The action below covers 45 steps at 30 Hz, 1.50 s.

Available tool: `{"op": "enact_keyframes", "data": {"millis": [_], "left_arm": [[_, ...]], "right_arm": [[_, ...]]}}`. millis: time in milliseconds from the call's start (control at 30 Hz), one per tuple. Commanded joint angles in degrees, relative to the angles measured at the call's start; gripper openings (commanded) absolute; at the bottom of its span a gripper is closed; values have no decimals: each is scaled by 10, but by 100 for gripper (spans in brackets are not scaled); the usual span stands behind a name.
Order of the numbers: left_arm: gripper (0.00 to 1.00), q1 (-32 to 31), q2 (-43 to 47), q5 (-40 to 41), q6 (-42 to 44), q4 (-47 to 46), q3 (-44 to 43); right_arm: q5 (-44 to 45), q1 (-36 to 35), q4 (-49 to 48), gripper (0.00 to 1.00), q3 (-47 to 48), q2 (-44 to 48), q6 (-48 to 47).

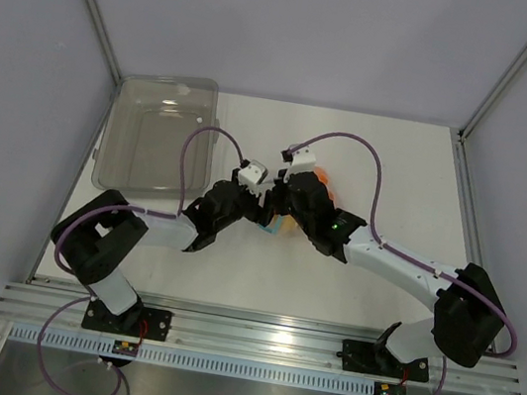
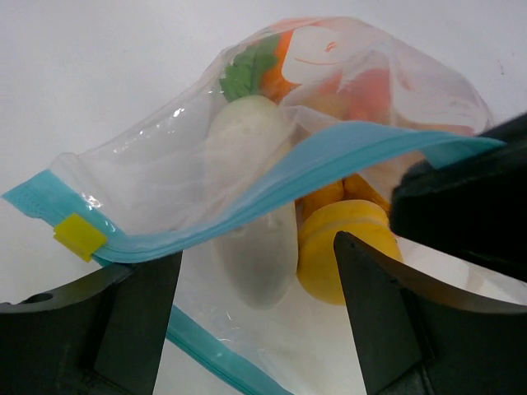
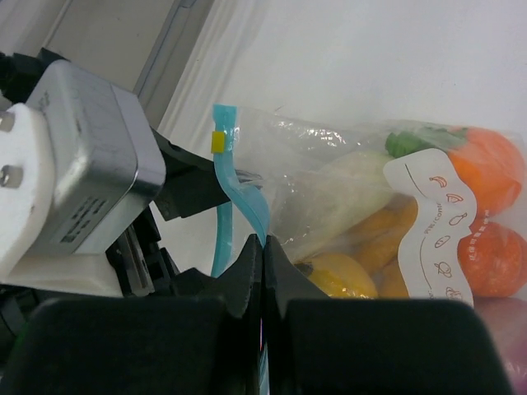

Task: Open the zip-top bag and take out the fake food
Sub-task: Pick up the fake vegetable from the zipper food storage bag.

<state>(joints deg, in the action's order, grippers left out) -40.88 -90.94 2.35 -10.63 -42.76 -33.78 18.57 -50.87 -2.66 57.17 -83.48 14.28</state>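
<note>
Currently opening the zip-top bag, middle of the table, fake food inside; right gripper clamped on 1 lip of the blue zip strip; left gripper apart, empty. Next, likely: seize the opposite lip, pull apart.

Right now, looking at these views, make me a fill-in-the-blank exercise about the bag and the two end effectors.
The right end effector is shut on the zip-top bag at its light ____ zip strip. The left end effector stands ____, gripping nothing. Inside the bag, the white radish has a ____ top. The small tab on the strip is ____.
Missing words: blue, open, green, yellow.
</note>
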Motion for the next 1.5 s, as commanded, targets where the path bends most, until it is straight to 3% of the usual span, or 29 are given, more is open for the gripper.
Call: {"op": "enact_keyframes", "data": {"millis": [0,167,500,633,767,867,1100,1467], "left_arm": [[78,1,-29,16,18,1,-54],[79,1,-65,38,10,60,-93],[82,1,-129,-10,0,87,-142],[73,1,-155,-36,-3,140,-184],[44,1,-160,-51,-4,151,-191],[30,1,-146,-70,-5,131,-178],[27,2,-112,-65,-5,91,-141],[28,13,-86,-68,-61,10,-88]], "right_arm": [[-25,0,-11,0,2,12,22],[-6,-1,-7,0,0,3,33],[-34,0,-24,0,-2,-17,59],[-42,0,-27,0,0,-23,62],[-43,0,-28,0,-2,-23,63],[-34,0,-27,0,-2,-22,58],[9,9,-24,0,-5,-25,54],[-5,53,-39,0,-21,-32,71]]}}
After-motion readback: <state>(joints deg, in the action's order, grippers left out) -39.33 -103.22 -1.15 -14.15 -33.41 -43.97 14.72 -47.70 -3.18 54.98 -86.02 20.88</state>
